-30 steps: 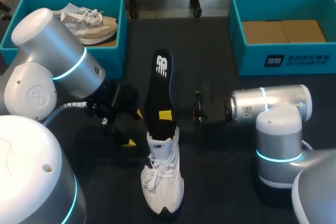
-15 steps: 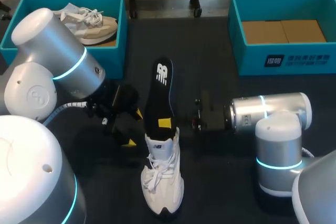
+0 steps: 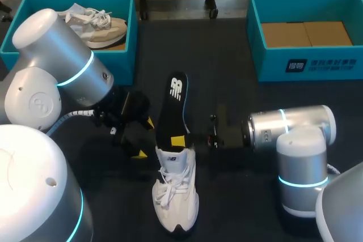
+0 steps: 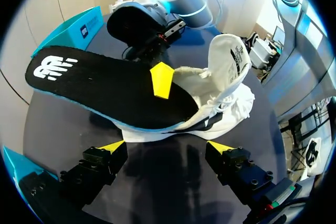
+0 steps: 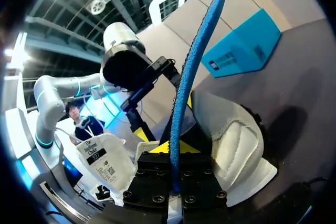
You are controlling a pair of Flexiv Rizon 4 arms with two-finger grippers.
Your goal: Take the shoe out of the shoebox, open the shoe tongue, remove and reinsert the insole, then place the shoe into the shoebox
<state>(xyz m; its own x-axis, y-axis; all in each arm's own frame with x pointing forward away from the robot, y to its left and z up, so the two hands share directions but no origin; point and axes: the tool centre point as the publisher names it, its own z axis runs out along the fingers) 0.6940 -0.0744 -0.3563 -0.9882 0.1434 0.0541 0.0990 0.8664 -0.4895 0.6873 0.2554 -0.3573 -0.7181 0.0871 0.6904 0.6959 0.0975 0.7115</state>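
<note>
R pincer (image 5: 176,153) grips insole (image 3: 173,103) (end in shoe (image 3: 176,194)) | L pincer (image 4: 167,147) agape

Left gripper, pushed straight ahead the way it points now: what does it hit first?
Most likely the white shoe, on its side just under the black insole that sticks out of it. The left gripper is open. Depth is unclear.

Open dark tabletop (image 3: 221,55) runs between two teal shoeboxes: the left shoebox (image 3: 131,32) and the right shoebox (image 3: 255,38). Nearer the robot the middle is crowded. A white shoe (image 3: 176,196) lies there, with a black insole (image 3: 173,106) sticking out of its opening. The right gripper (image 3: 180,140) clamps the insole from the right. The left gripper (image 3: 143,138), fingers apart, sits just beside the shoe's left side.
</note>
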